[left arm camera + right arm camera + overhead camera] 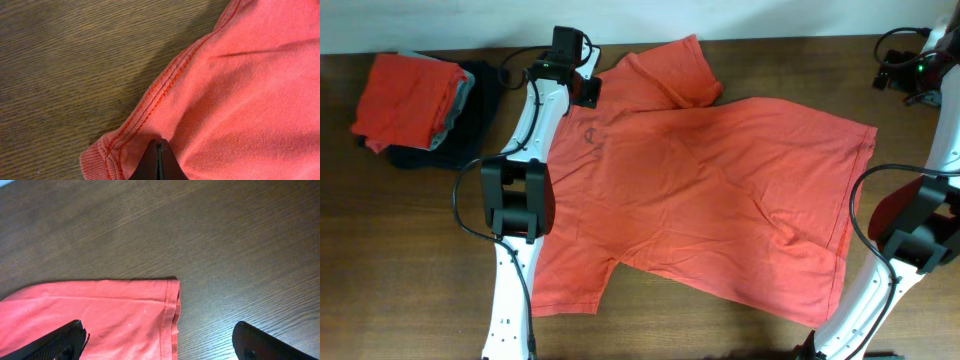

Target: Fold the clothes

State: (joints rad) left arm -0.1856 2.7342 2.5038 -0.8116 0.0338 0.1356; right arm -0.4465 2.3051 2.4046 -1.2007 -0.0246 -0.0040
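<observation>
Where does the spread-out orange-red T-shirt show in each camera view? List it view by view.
Overhead: T-shirt spread across the middle.
Left wrist: fills the right and bottom, ribbed edge lower left.
Right wrist: its hem corner at lower left.
Shared landmark: the dark wooden table, in all three.

The T-shirt [720,190] is showing as soft, matt orange-red knit cloth with double-stitched hems and a ribbed edge. The desk [420,260] is showing dark, finely grained wood with a faint sheen. The right claw [159,339] is showing matt black plastic fingers [60,342].
</observation>
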